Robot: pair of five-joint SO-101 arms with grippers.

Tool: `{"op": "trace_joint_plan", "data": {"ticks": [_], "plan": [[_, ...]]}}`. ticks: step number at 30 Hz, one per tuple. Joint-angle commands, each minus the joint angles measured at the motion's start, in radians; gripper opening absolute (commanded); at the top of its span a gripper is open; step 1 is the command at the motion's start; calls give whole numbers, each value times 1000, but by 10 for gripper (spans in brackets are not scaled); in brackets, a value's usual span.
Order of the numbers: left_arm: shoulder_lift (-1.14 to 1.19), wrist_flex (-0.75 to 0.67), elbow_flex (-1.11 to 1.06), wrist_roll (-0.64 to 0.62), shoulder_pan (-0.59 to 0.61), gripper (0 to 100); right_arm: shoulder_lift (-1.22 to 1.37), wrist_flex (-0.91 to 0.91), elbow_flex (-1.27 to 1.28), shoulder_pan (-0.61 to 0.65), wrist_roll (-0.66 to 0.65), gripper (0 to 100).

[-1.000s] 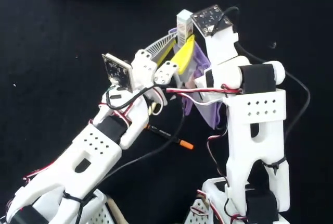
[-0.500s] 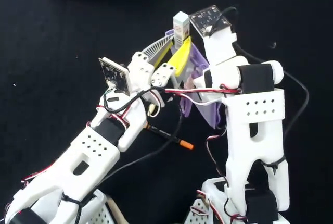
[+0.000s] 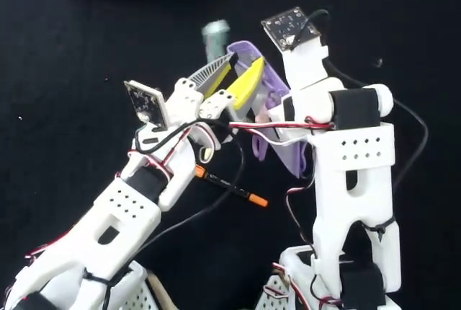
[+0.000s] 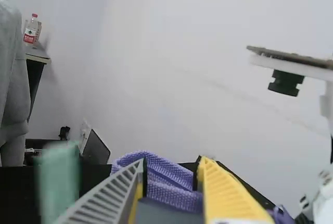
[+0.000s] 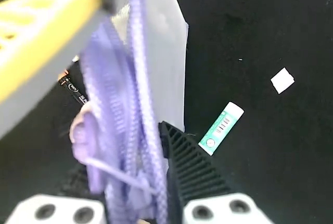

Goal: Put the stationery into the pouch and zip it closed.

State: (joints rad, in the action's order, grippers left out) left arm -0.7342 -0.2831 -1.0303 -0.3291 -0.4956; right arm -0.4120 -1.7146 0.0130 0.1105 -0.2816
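Pouch (image 3: 277,88) hangs raised over the table, its fabric pinched in my right gripper (image 5: 152,130); my left gripper (image 3: 229,81) stands spread at the pouch mouth, holding nothing; green-and-white eraser (image 3: 215,36) loose beside it (outside the pouch, I judge). Step: loading; next, regrasp the eraser, then the pen (image 3: 230,186).

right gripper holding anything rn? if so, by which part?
Yes. The right gripper is clamped on the purple pouch, gripping it along its zippered edge.
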Motion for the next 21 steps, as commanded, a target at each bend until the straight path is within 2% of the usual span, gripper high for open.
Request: {"op": "trace_joint_plan", "data": {"ticks": [1,5,9,11,13,18,21], "plan": [[-48,8,-21,-12,4,181,-10,11,-41,14,9,11],[-78,8,-44,-11,7,181,-10,12,-42,14,9,11],[-109,9,-28,-17,110,181,-10,12,-42,14,9,11],[-109,66,21,-18,170,181,-10,12,-42,12,9,11],[-87,230,136,-26,205,181,-10,12,-42,11,9,11],[78,755,533,-147,269,181,-10,12,-42,11,9,11],[178,968,710,-161,325,181,-10,12,-42,12,9,11]]}}
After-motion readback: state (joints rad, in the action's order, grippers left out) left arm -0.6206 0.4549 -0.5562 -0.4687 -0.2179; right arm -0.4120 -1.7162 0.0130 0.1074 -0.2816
